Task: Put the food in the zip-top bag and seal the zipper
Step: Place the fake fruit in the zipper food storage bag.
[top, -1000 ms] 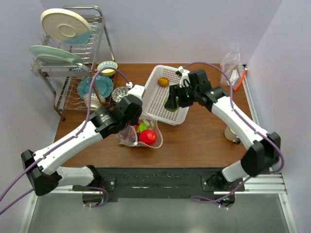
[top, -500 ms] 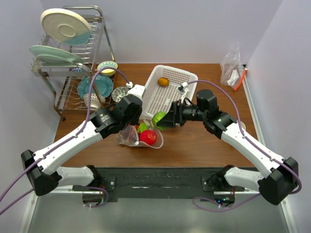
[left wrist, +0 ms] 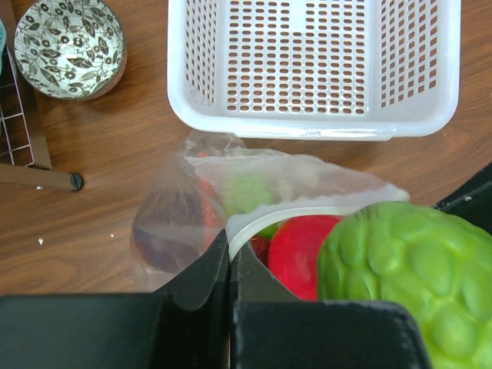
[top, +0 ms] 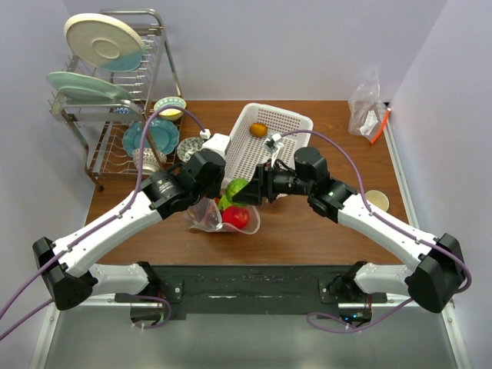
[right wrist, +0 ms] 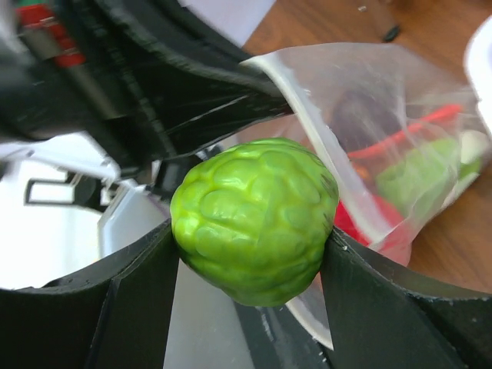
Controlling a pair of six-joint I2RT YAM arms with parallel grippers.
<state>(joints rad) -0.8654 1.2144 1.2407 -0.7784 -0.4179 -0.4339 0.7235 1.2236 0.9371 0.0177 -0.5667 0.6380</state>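
Green ball (top: 234, 189) at bag (left wrist: 177, 223), basket (left wrist: 307, 132) behind

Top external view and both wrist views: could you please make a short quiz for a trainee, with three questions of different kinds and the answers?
1. True or false: the right gripper holds a green ball.
2. What lies in the white basket? A) a banana B) a small orange C) a spoon
3. Fill in: the left gripper is shut on the mouth edge of the clear ____.

Key: 1 true; 2 B; 3 bag.
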